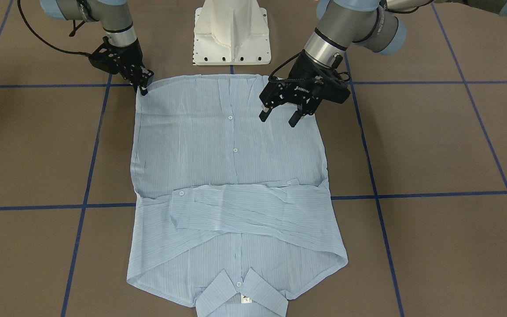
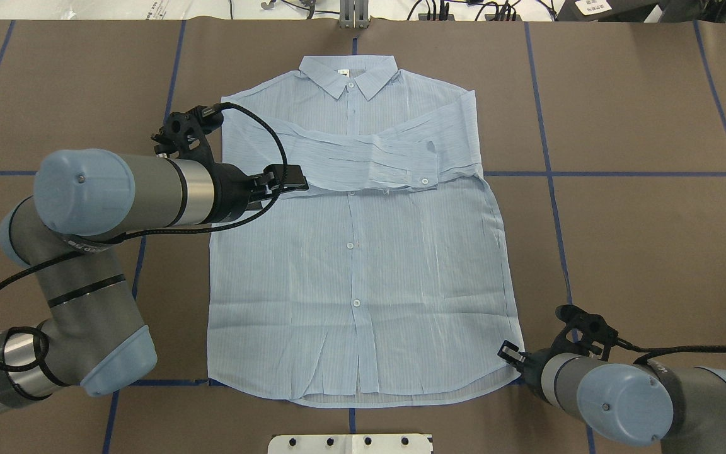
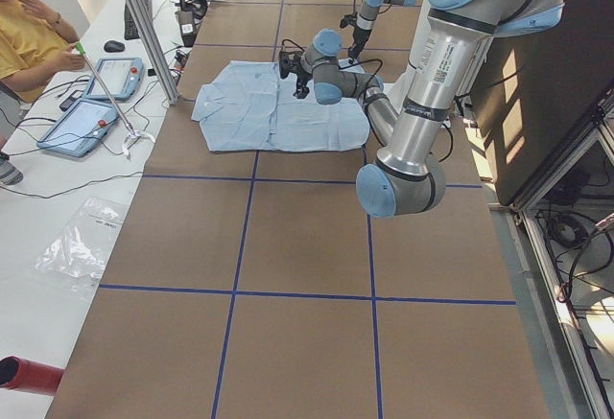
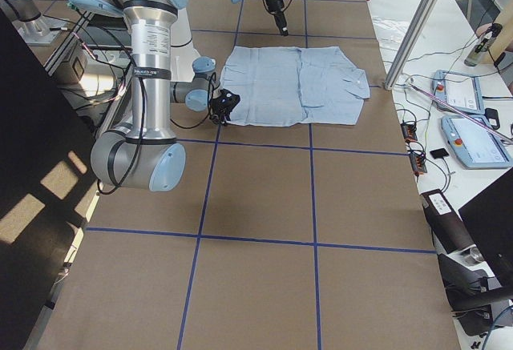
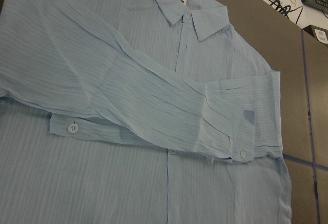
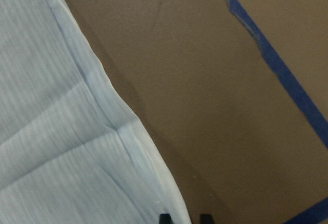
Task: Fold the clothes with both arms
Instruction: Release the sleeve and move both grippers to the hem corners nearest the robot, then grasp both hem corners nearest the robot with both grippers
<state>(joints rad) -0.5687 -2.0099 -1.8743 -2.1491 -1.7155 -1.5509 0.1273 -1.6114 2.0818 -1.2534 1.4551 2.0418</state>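
The light-blue striped shirt (image 1: 218, 145) lies flat and buttoned on the brown table, collar (image 1: 240, 290) away from the robot. Both sleeves (image 1: 244, 211) are folded across the chest. It also shows from overhead (image 2: 363, 265) and in the left wrist view (image 5: 128, 106). My left gripper (image 1: 279, 118) is open and empty and hovers over the shirt's lower body near its left side (image 2: 293, 180). My right gripper (image 1: 143, 88) is down at the hem's right corner (image 2: 509, 353). Its fingertips (image 6: 164, 218) stand close together with the hem edge (image 6: 128, 137) between them, closing on it but not yet pinching it.
The white pedestal base (image 1: 231, 35) stands just behind the hem. Blue tape lines (image 1: 412, 193) cross the table. A metal post (image 3: 144, 45), tablets (image 3: 96, 103) and cables lie beyond the collar end, where a person in yellow (image 3: 29, 26) sits.
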